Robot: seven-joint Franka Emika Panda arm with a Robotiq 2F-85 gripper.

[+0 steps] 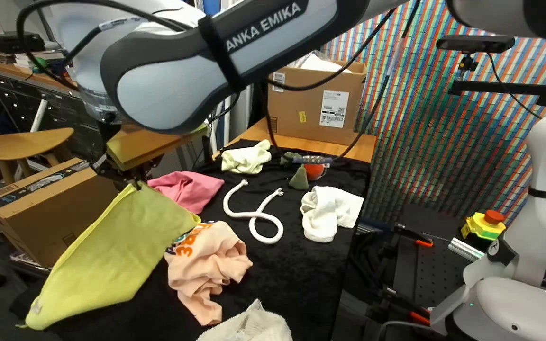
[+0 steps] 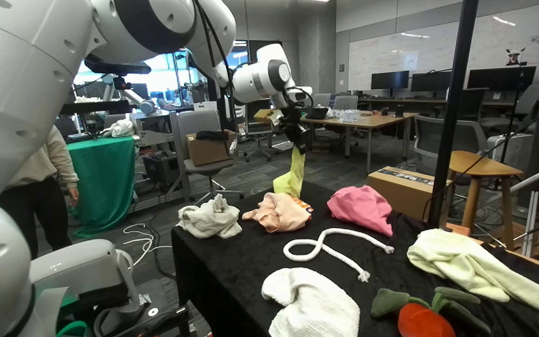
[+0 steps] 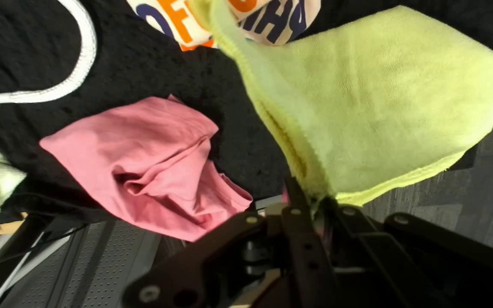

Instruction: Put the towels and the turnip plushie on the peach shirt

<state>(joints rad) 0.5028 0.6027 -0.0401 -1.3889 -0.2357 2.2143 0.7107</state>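
My gripper (image 1: 136, 183) is shut on a corner of the yellow towel (image 1: 116, 251); its fingers (image 3: 313, 194) pinch the towel (image 3: 383, 102) in the wrist view. The towel hangs down beside the crumpled peach shirt (image 1: 211, 265), and one edge crosses in front of the shirt's lettering (image 3: 272, 23). I cannot tell if they touch. The red turnip plushie with green leaves (image 2: 424, 323) lies at the table's far end from the gripper. A white towel (image 2: 314, 304), a pale green towel (image 2: 461, 264) and an off-white towel (image 2: 211, 217) lie on the table.
A pink cloth (image 1: 190, 189) lies beside the peach shirt. A white rope (image 1: 254, 215) curls mid-table on the black cloth (image 1: 292, 279). A cardboard box (image 1: 55, 208) stands beside the table, and another box (image 1: 315, 104) stands behind it. A black pole (image 2: 454, 112) rises at one edge.
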